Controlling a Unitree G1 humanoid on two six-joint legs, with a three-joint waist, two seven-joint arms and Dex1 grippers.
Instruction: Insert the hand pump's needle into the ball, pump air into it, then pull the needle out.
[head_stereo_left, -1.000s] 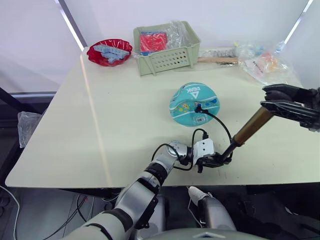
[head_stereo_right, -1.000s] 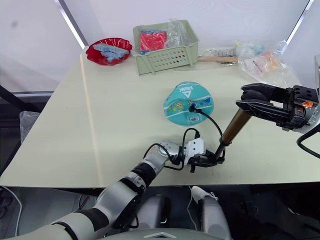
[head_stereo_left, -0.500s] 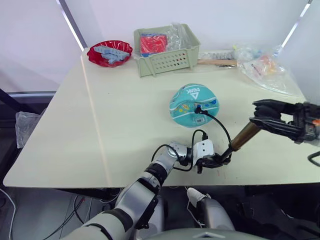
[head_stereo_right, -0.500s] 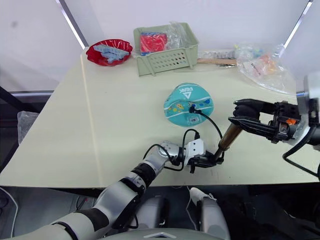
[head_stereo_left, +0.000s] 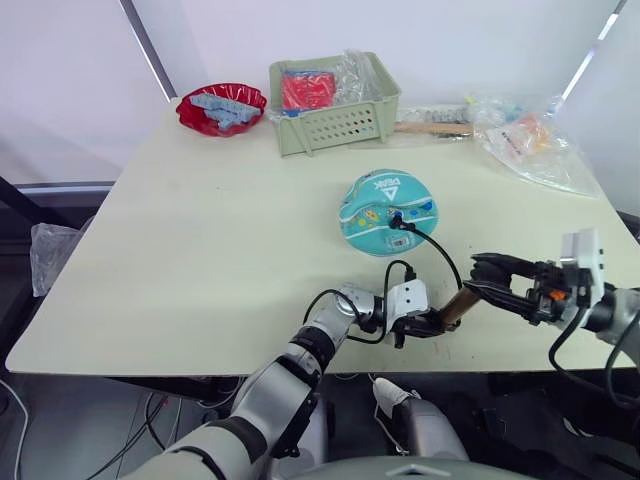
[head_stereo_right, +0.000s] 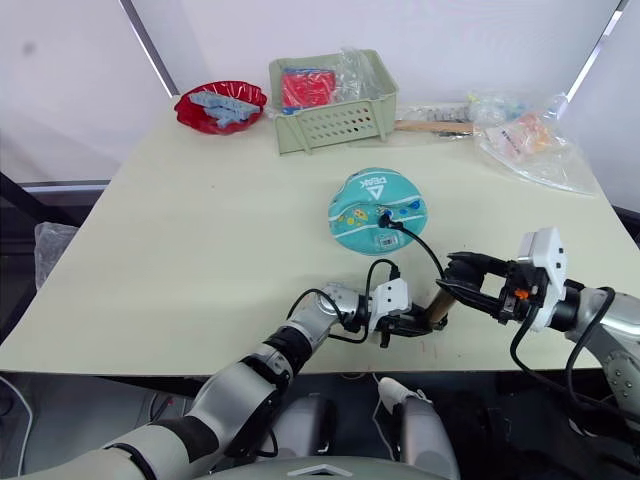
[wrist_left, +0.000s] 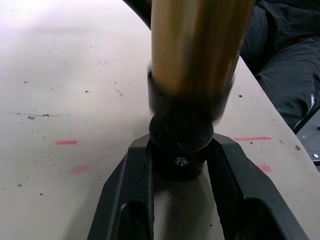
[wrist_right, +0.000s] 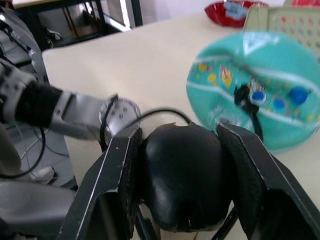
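The teal ball lies at the table's middle. A thin black hose runs from it to the hand pump near the front edge. The needle's black fitting sits against the ball's top; the pin itself is hidden. My left gripper is shut on the pump's black base, under the brass cylinder. My right gripper is shut on the black T-handle, low and close to the base. Little brass shows between the two grippers.
A green basket with red packets stands at the back, a red bowl to its left. Clear plastic bags and a wooden stick lie at the back right. The table's front edge runs just below the pump.
My right gripper has come down and leftward with the handle, pushing it toward the base; much less brass shows. The left gripper and ball have stayed put.
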